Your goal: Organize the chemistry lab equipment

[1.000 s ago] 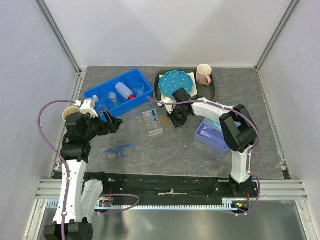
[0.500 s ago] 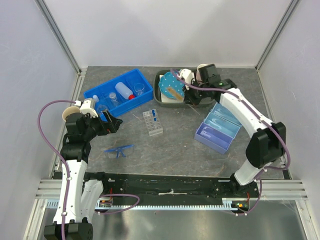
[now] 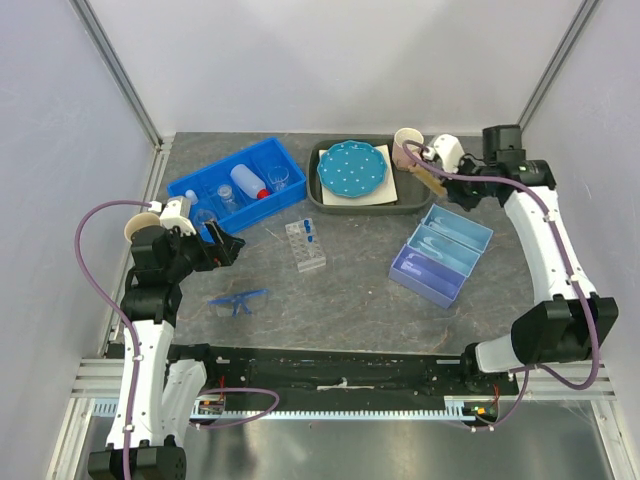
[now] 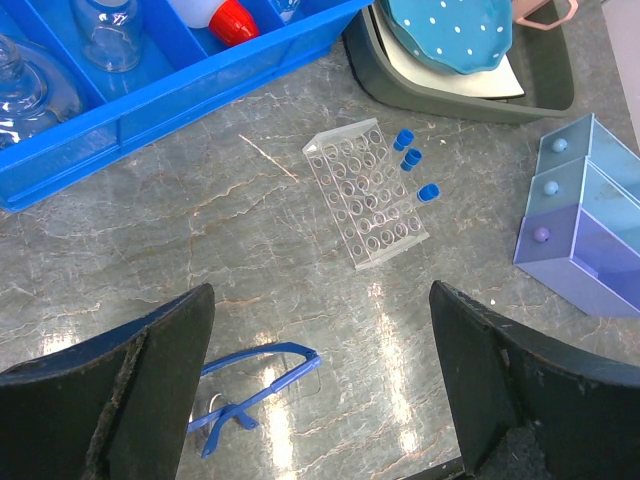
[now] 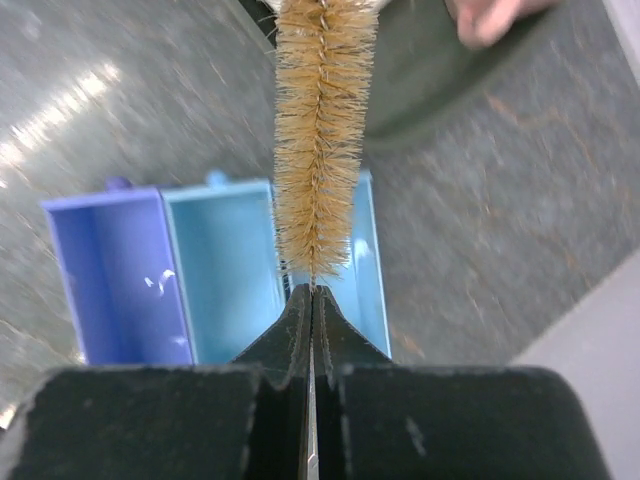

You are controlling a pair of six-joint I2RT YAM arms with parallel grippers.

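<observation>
Bristle brush (image 5: 320,130) is clamped in right claw (image 5: 311,290), pointed ahead; left claw (image 4: 320,300) is held wide open, empty.

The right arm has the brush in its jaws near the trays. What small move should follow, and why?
Probably lower the right gripper toward the dark tray with the plate. Its jaws are shut on the stem of the brush, the bristles point toward that tray, and the tray has free space, so a short descent before release seems apt.
</observation>
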